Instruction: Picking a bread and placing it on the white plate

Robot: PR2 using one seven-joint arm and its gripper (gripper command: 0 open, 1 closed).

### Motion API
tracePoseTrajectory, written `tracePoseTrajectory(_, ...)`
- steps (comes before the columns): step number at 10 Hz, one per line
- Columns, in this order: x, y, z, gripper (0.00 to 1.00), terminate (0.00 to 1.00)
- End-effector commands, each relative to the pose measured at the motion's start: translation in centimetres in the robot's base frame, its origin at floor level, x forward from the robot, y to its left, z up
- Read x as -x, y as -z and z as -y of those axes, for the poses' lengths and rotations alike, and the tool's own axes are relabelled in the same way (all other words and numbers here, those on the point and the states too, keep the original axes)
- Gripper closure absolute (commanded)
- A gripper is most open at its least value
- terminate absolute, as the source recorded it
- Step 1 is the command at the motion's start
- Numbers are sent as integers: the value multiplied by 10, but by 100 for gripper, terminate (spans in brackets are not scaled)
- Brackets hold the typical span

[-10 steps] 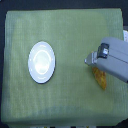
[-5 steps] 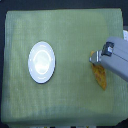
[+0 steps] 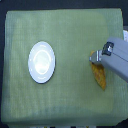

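The bread (image 3: 99, 76) is an orange-brown tapered loaf lying on the green cloth at the exterior view's right, its long axis running top to bottom. My gripper (image 3: 96, 58) comes in from the right edge and sits over the loaf's upper end, hiding that end. The fingers are blurred against the bread, so I cannot tell whether they are open or shut on it. The white plate (image 3: 41, 61) is round and glossy, lying empty at the left of centre, well apart from the bread and the gripper.
A green cloth (image 3: 65, 30) covers the table, with dark edges at the top and right. The grey arm (image 3: 117, 62) fills the right side of the view.
The gripper has shifted a little toward the right over the bread's upper end. The bread and plate lie where they were.
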Motion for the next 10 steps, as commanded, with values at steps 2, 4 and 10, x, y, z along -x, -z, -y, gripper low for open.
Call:
tracePoseTrajectory(2,-13,2,12,100,0)
tracePoseTrajectory(4,-21,-7,4,100,0)
tracePoseTrajectory(10,-34,-25,3,100,0)
